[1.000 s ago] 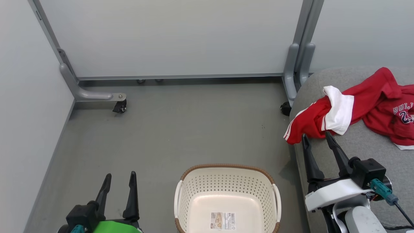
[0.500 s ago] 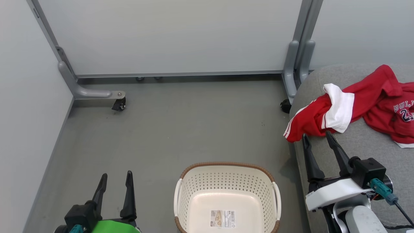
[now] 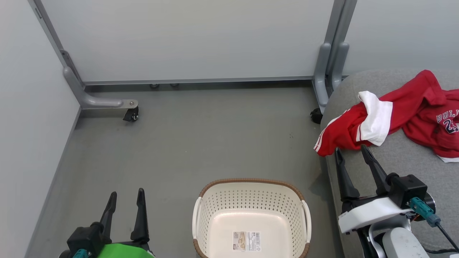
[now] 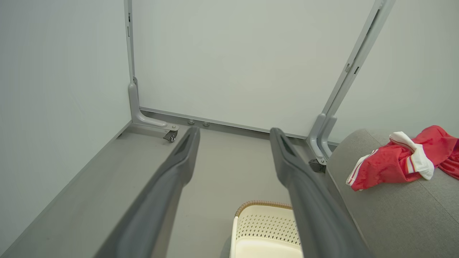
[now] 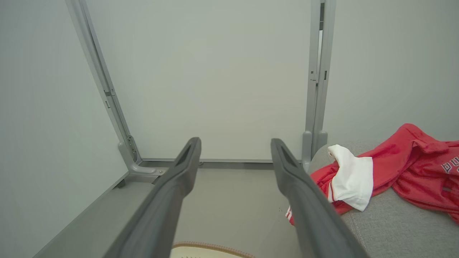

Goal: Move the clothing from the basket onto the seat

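The 2 pieces of clothing (image 3: 405,104) lie on the seat (image 3: 412,165). The striped garment (image 3: 344,132) sits at its left edge with 1 corner hanging toward the floor (image 3: 197,143), and the jersey (image 3: 441,132) is to its right. The basket (image 3: 251,183) holds only its label (image 3: 246,243). The task looks finished, so a clean retreat suits best: draw the right end effector (image 3: 350,149) straight back so its fingers, spread apart just short of the hem, don't drag it off. That arm reaches forward over the seat's front. The left end effector (image 3: 127,192), also spread and holding nothing, hovers low left of the basket.
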{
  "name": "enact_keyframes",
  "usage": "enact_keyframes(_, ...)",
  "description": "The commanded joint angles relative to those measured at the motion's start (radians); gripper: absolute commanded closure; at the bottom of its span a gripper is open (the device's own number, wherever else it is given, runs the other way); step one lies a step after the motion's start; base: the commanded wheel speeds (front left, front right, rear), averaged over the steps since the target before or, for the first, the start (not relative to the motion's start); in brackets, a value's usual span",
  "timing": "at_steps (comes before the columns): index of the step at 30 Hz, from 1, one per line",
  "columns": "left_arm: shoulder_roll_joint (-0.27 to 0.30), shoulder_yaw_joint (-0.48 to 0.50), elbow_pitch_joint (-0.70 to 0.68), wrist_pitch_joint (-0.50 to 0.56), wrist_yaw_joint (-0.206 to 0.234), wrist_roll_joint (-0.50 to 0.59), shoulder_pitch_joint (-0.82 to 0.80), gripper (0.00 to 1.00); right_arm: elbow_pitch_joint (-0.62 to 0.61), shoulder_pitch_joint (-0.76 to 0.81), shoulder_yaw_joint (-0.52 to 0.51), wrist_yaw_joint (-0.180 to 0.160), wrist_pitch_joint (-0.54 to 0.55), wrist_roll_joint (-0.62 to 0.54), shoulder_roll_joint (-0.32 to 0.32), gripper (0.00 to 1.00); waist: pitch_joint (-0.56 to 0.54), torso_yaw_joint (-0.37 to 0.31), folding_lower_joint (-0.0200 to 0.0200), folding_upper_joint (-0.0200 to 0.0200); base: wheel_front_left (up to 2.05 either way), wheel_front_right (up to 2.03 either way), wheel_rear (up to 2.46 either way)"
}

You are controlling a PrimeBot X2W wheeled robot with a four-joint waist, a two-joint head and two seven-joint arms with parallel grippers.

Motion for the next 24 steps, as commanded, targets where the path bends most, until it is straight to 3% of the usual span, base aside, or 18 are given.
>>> enact_keyframes(1,0.004,0.0,0.0,0.0,-0.006,0.0,0.011,0.0,-0.003,-0.008,-0.005,-0.002,0.0,-0.007,0.0,0.0,0.0,-0.001,0.0,0.0,0.0,0.0,0.0)
enact_keyframes(24,0.004,-0.001,0.0,0.0,-0.027,-0.056,0.005,0.0,0.009,-0.007,-0.013,-0.002,0.0,-0.022,0.008,0.0,0.012,-0.019,0.0,0.0,0.0,0.0,0.0)
